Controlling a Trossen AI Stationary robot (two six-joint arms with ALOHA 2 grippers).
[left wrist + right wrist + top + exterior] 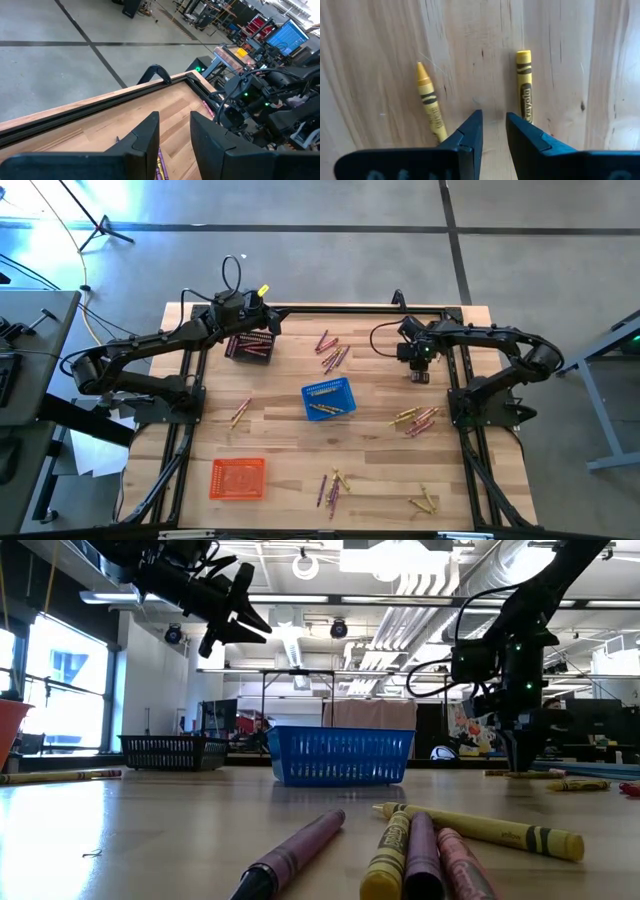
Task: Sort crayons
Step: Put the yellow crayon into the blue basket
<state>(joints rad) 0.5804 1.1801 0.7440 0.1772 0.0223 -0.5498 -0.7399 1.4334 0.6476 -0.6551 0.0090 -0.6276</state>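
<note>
The right gripper (493, 131) points down at bare wooden tabletop (485, 45), its fingers slightly parted with nothing between them; one thin yellow wax crayon (430, 100) lies just outside one jaw and a second yellow crayon (524, 85) just outside the other. The left gripper (174, 137) hangs high above the far table edge, jaws slightly apart, with open air ahead. Below it sits the dark mesh basket (250, 346).

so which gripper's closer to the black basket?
Left. The left gripper hangs high above the black basket near the table's far edge; the right gripper is far across the table, pointing down at two yellow crayons.
</note>
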